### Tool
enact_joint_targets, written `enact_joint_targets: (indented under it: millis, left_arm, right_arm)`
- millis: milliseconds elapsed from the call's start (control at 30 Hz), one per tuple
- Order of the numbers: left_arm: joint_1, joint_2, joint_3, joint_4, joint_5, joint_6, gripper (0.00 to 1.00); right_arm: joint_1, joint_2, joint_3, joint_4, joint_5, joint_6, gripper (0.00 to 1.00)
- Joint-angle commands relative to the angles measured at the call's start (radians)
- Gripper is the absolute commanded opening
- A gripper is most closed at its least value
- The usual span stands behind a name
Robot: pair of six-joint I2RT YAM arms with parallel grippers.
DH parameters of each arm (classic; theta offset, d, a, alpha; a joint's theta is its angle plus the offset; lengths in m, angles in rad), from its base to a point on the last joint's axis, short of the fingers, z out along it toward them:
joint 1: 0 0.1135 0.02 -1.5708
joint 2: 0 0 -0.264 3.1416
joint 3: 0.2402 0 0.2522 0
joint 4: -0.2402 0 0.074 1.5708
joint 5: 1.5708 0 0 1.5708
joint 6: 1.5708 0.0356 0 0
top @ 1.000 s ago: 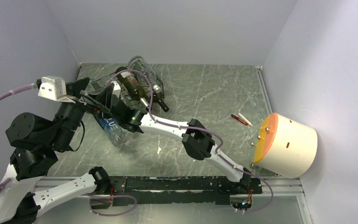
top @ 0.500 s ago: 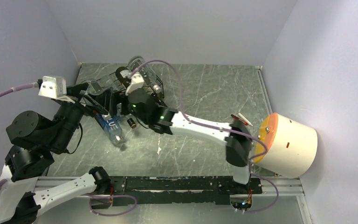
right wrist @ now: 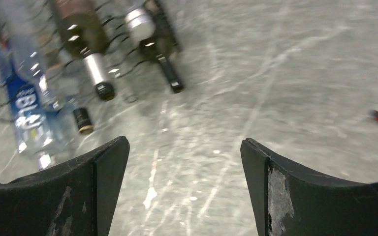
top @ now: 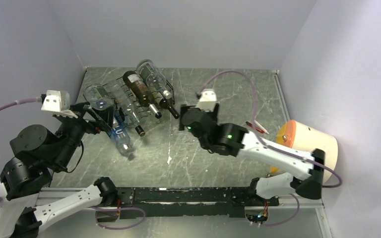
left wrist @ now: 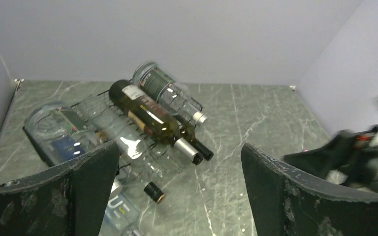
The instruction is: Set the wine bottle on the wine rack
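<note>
The black wire wine rack (top: 120,95) stands at the table's back left. A dark wine bottle (top: 140,92) with a silver capsule lies on its top tier, neck toward the front. A clear labelled bottle (top: 154,82) lies to its right and a clear bottle (top: 97,96) at its left end. My right gripper (top: 184,120) is open and empty, to the right of the rack, apart from it. My left gripper (top: 94,118) is open and empty at the rack's front left. The left wrist view shows the rack (left wrist: 91,102), the wine bottle (left wrist: 147,115) and my open left gripper (left wrist: 179,169). The right wrist view shows the wine bottle (right wrist: 81,37) beyond my open right gripper (right wrist: 183,157).
A blue-labelled clear bottle (top: 119,135) lies low at the rack's front, also in the right wrist view (right wrist: 27,105). A cream cylinder with an orange lid (top: 310,153) lies at the right wall. Red and white pens (top: 257,127) lie near it.
My right gripper has drawn back from the rack to the right, open and empty. The dark wine bottle stays on the rack. My left arm has pulled back slightly.
</note>
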Motion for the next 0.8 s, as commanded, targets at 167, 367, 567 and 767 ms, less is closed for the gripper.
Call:
enact_joint_targets:
  millis: [167,367,567,767]
  left_arm:
    - [-0.002,-0.010,0.123,-0.186,-0.087,-0.052,0.96]
    - [-0.003,-0.035,0.167,-0.180,-0.041,0.007,0.96]
    - [-0.003,-0.025,0.203,-0.176,-0.019,0.038,0.96]
    - [-0.002,-0.026,0.195,-0.167,-0.021,0.042,0.96]
  right_arm:
    - [-0.003,-0.343,0.124,-0.451,0.365,0.116,0.87]
    - [-0.003,-0.522,0.125,-0.343,0.341,-0.038,0.87]
    - [-0.003,-0.574,0.139,-0.287,0.348,-0.100,0.87]
    - [-0.003,-0.552,0.143,-0.299,0.360,-0.087,0.86]
